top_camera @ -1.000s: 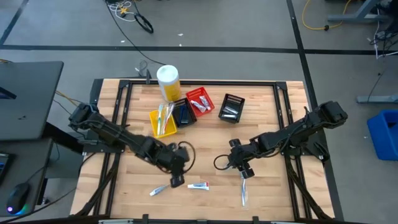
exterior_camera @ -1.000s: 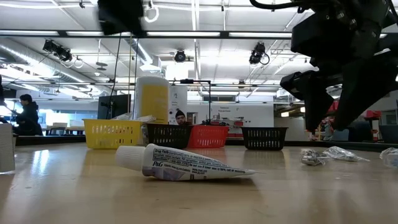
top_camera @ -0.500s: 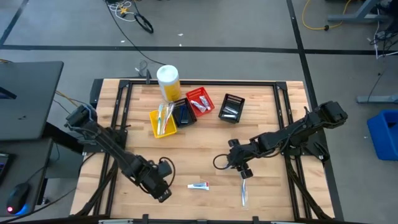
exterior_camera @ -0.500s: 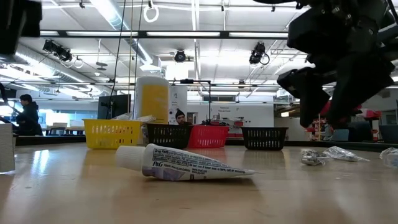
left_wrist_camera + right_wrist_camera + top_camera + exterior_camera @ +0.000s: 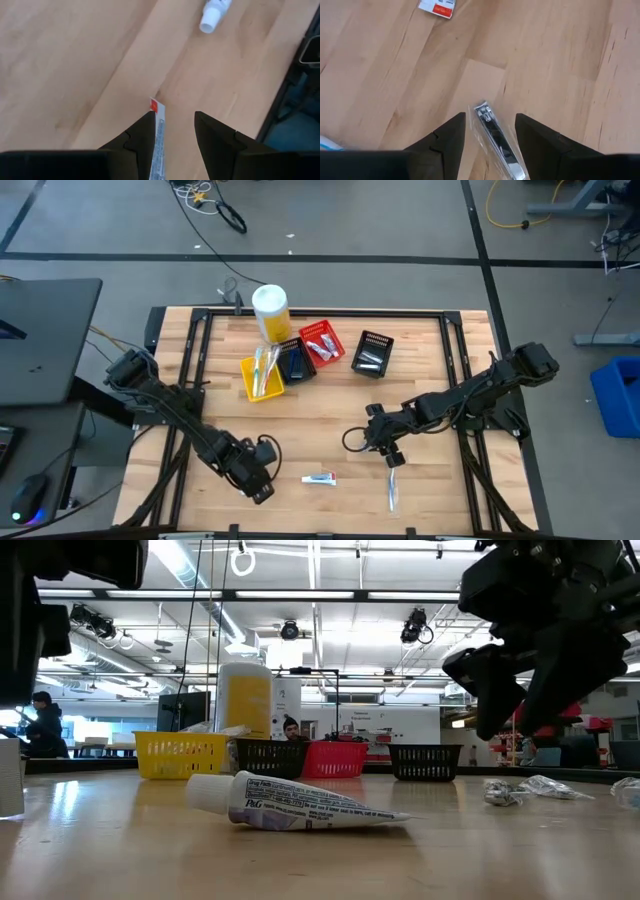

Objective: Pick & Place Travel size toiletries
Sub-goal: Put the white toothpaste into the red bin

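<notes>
My left gripper (image 5: 260,490) is low over the table's near-left part, open. In the left wrist view a white tube with a red-marked flat end (image 5: 159,131) lies between the gripper's (image 5: 173,117) fingers, close against one of them. In the high view the gripper hides this tube. A second white tube (image 5: 320,478) (image 5: 300,805) lies flat on the wood to its right. My right gripper (image 5: 391,457) (image 5: 490,117) hangs open above the far end of a clear packet with a nail clipper (image 5: 495,135) (image 5: 392,495), which lies on the table. My left gripper has the tube's red-marked flat end (image 5: 155,106) right beside one finger (image 5: 142,135), with a wide gap to the other finger. I cannot tell whether that finger touches the tube.
At the far middle stand a yellow basket (image 5: 262,376), a dark one (image 5: 294,362), a red one (image 5: 322,342) and a black one (image 5: 372,352), with a yellow canister (image 5: 270,310) behind them. The clear packet lies near the right gripper. Bare wood spans the table's middle.
My left gripper has swung from beside the middle tube toward the table's near-left corner and come down over the tube that lay there, which is now hidden under it in the high view. The other things have stayed put.
</notes>
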Action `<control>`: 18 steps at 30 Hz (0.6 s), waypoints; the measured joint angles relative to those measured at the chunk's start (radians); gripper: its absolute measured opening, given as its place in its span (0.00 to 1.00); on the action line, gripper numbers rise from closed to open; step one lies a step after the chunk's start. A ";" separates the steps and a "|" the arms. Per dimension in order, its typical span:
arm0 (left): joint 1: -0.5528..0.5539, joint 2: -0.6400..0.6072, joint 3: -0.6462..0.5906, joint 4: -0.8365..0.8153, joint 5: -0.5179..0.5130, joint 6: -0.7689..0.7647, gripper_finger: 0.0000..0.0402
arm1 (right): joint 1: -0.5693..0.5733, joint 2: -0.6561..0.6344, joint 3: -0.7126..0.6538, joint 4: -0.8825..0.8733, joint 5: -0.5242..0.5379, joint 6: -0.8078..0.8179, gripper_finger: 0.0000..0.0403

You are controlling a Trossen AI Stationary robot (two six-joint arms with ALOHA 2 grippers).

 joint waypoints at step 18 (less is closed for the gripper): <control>-0.002 0.126 0.002 0.045 0.027 0.071 0.36 | 0.000 0.000 0.000 0.051 0.000 0.000 0.45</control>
